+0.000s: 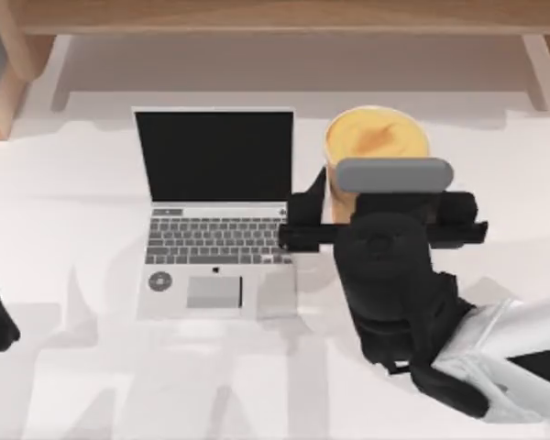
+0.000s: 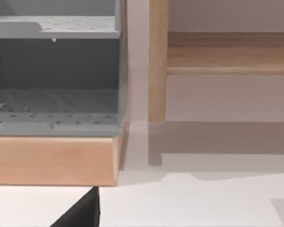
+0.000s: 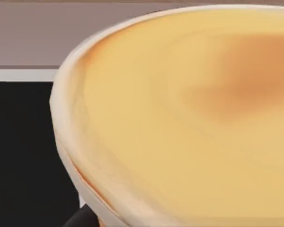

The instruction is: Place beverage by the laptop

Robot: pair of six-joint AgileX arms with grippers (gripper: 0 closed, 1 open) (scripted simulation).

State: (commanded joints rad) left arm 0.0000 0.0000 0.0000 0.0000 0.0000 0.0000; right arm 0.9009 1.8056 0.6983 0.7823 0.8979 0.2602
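Right gripper (image 1: pixel 378 220) pinching cup (image 1: pixel 377 137) just beside laptop (image 1: pixel 215 215) near surface's back edge; careless release could tip it onto the screen.

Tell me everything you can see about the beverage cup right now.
The beverage is an orange-tan cylindrical cup with a round yellow-orange top and a pale rim, smooth and matte. It stands upright on the white table, just right of the laptop, level with its black screen. The right tool straddles it, one dark finger on each side of its lower body; whether they press it or the base rests on the table is hidden. The right wrist view shows its top close up.
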